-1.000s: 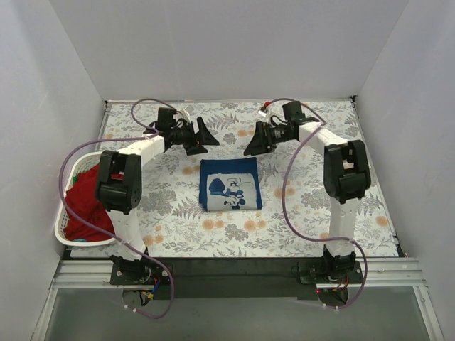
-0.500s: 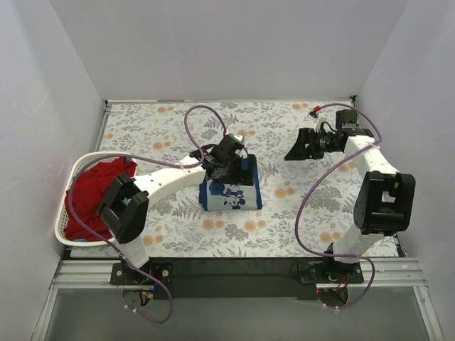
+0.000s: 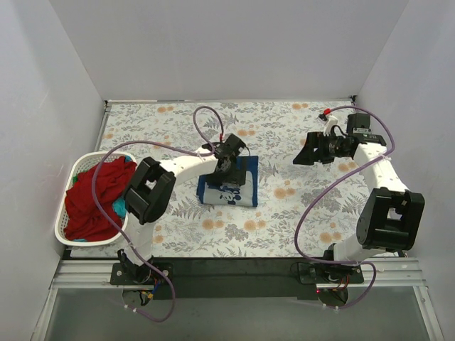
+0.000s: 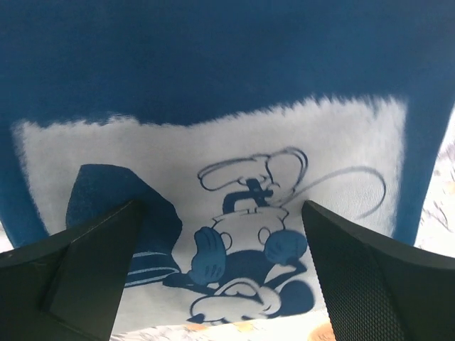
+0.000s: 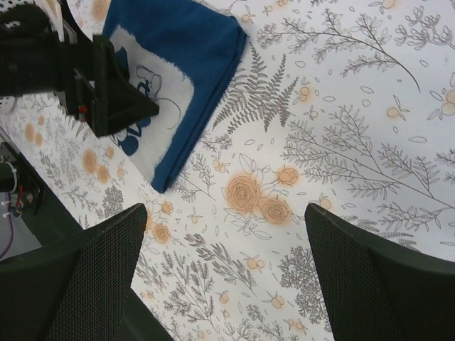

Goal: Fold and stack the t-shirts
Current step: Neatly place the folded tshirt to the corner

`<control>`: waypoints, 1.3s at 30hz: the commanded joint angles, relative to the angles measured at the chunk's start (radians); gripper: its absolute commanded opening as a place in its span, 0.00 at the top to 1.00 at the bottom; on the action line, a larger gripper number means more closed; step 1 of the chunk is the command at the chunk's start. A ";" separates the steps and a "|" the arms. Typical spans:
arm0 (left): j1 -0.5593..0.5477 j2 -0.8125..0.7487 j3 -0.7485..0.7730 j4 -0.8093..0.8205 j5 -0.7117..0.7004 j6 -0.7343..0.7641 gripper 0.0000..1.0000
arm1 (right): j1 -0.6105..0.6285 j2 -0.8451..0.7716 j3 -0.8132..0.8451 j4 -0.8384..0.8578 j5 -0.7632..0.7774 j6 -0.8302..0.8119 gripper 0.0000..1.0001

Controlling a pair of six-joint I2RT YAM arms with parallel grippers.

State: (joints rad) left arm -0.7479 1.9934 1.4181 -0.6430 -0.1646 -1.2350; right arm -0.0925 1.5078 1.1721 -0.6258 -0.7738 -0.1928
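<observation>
A dark navy t-shirt [image 3: 238, 192] with a white cartoon print lies folded in a small rectangle at the middle of the table. My left gripper [image 3: 227, 169] hovers open right over its far part. In the left wrist view the print of the navy t-shirt [image 4: 242, 163] fills the frame between the spread fingers [image 4: 78, 270] of the left gripper [image 4: 220, 284], and nothing is gripped. My right gripper [image 3: 309, 153] hangs open over bare table cover at the right, well apart from the shirt [image 5: 192, 42]. A red t-shirt [image 3: 92, 195] and a bit of teal cloth [image 3: 119, 207] lie in the basket.
The white slatted laundry basket [image 3: 89, 243] stands at the left table edge. The floral table cover [image 3: 284, 213] spans the whole table, with white walls on three sides. In the right wrist view the left arm's black gripper [image 5: 85, 78] sits over the shirt.
The left arm came down onto the navy shirt, which shifted and turned slightly. The right arm drew away to the right. Both grippers opened wider.
</observation>
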 commanded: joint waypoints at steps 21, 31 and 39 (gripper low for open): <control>0.648 0.427 0.648 -0.202 -0.041 0.442 0.05 | -0.102 0.072 0.087 -0.057 0.019 -0.056 0.02; 0.746 0.530 0.844 -0.129 -0.102 0.548 0.05 | -0.124 0.066 0.075 -0.060 0.024 -0.059 0.02; 0.857 0.600 0.907 -0.058 -0.161 0.606 0.05 | -0.130 0.075 0.089 -0.071 0.024 -0.062 0.02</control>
State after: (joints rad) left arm 0.0544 2.5607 2.3081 -0.7113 -0.2295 -0.6891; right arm -0.2157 1.5776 1.2201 -0.6830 -0.7456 -0.2401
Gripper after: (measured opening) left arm 0.950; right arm 0.983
